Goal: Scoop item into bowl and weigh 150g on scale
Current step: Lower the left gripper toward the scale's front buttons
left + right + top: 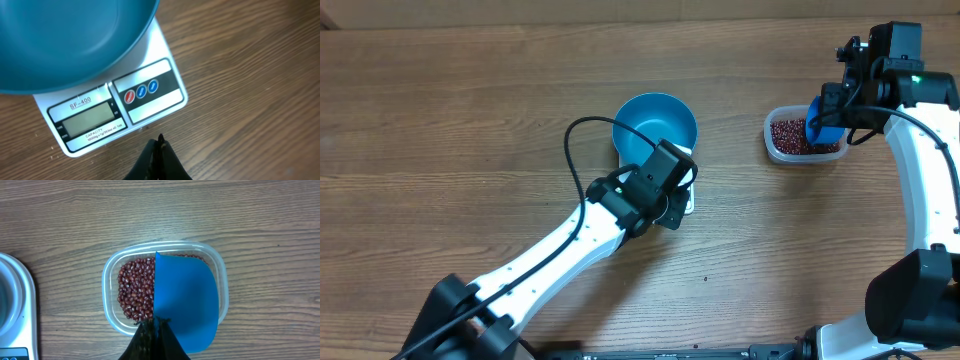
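The wooden table shows broad bare wood left of the bowl and between it and the clear tub far right. The blue bowl sits on the white scale, whose display edge sticks out toward the left gripper, which is pinched closed on nothing just beside that edge. The right gripper is clamped on a blue scoop that reaches lengthwise away from it over the tub. The beans lie in the tub.

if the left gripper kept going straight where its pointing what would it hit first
The left gripper would likely meet the scale first, at its front panel, before the bowl; depth is unclear.
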You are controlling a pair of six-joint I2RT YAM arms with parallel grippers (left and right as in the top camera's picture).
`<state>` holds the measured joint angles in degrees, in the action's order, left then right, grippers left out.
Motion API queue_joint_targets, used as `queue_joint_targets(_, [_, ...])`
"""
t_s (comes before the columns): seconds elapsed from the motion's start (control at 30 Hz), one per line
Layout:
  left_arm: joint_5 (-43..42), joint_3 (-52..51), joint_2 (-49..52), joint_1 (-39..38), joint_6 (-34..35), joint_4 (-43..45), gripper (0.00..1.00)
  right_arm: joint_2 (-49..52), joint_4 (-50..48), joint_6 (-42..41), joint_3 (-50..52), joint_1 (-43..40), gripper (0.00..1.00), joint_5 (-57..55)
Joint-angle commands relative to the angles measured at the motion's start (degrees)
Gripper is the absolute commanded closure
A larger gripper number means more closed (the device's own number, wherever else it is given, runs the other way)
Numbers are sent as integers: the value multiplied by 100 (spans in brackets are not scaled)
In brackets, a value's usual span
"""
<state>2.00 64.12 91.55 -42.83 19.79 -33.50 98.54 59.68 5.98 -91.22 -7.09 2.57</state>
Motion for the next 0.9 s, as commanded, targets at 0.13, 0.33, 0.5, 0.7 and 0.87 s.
queue_joint_targets(0.13, [160, -98, 831, -28, 79, 363, 96, -42, -87, -7, -98, -4, 96, 4])
queue_joint_targets(0.33, [466, -98, 1036, 4, -52, 968, 96, -42, -83, -7, -98, -4, 96, 4])
queue_joint_targets(0.5, [892, -103, 1036, 4, -87, 1226, 96, -42, -85, -7, -98, -7, 96, 4])
queue_joint_targets(0.7, [892, -107, 1036, 4, -205, 1340, 96, -42, -92, 13, -98, -7, 96, -13])
queue_joint_targets(0.87, [894, -120, 1165, 4, -275, 1436, 96, -42, -107, 13, -98, -4, 96, -13])
